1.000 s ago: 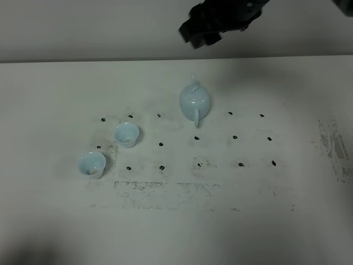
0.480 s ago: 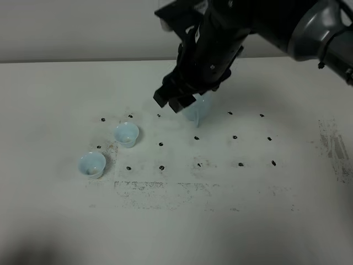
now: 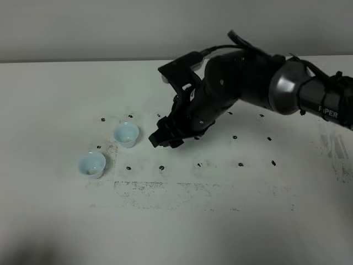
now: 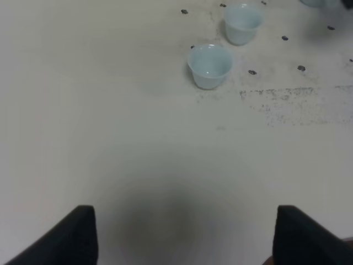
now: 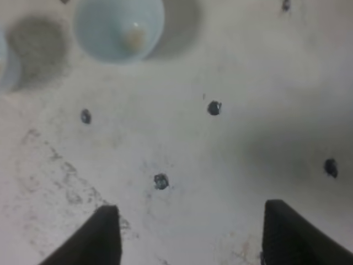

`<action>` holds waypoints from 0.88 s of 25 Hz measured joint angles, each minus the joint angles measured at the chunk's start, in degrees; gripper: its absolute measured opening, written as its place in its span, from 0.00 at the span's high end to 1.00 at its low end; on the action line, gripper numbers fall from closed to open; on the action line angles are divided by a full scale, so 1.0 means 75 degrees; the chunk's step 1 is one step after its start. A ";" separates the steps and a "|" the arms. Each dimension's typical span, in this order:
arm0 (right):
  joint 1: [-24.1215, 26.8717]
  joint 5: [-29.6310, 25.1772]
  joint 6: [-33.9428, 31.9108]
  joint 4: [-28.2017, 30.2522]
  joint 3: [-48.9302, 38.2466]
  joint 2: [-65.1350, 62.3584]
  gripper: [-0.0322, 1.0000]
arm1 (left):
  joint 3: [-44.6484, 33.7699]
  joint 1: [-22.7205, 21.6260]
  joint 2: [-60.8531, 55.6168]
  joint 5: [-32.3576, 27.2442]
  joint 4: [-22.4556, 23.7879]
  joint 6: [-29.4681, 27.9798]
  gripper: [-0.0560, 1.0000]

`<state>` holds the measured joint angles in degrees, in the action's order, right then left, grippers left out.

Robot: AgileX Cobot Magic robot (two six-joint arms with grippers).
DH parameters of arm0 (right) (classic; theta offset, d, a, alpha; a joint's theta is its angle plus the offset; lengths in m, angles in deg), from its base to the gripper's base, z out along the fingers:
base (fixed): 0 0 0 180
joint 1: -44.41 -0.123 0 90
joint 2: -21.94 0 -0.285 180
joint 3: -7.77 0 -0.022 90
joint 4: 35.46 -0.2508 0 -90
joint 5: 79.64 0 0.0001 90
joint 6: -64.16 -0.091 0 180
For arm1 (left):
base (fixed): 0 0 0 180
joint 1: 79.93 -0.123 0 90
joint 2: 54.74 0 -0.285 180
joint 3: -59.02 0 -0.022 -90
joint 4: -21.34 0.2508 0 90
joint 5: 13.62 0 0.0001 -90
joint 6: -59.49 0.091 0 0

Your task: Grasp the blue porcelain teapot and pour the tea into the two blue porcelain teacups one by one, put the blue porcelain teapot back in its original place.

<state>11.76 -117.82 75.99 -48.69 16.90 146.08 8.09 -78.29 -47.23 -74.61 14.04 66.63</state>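
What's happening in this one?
The right gripper hangs low over the table with its fingers open and empty, just beside one of the two teacups. The teapot is hidden behind its arm. The left gripper is also open and holds nothing.

Your high view looks down on the whole worktop (image 3: 66,232); the left wrist looks slantwise, the right straight down, close; all share the cups (image 3: 126,134).
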 joint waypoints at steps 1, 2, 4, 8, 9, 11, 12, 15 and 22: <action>0.0000 0.0285 0.0076 -0.0084 -0.0251 0.0006 0.45 | 0.0000 0.0000 0.0000 0.0001 0.0000 0.0000 0.35; 0.0000 0.0621 0.0162 -0.0175 -0.0469 0.0006 0.45 | 0.0000 0.0000 0.0000 0.0001 0.0000 0.0000 0.35; 0.0000 0.1325 0.0359 -0.0308 -0.0826 0.0006 0.45 | 0.0000 0.0000 0.0000 0.0001 0.0000 0.0000 0.35; 0.0000 0.2606 0.0500 -0.0384 -0.1443 0.0006 0.45 | 0.0000 0.0000 0.0000 0.0001 0.0000 0.0000 0.35; 0.0000 0.2854 0.0506 -0.0384 -0.1562 0.0006 0.45 | 0.0000 0.0000 0.0000 0.0001 0.0000 0.0000 0.35; 0.0000 0.3311 0.0506 -0.0375 -0.1735 0.0006 0.45 | 0.0000 0.0000 0.0000 0.0001 0.0000 0.0000 0.35; 0.0000 0.3571 0.0506 -0.0368 -0.1809 0.0006 0.45 | 0.0000 0.0000 0.0000 0.0001 0.0000 0.0000 0.35; 0.0000 0.4135 0.0515 -0.0274 -0.1921 0.0006 0.45 | 0.0000 0.0000 0.0000 0.0001 0.0000 0.0000 0.35; -0.0022 0.4794 0.0504 -0.0145 -0.1937 0.0062 0.45 | 0.0000 0.0000 0.0000 0.0001 0.0000 0.0000 0.35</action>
<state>11.59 -81.87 79.77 -49.78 2.37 146.55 8.09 -78.29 -47.23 -74.60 14.04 66.63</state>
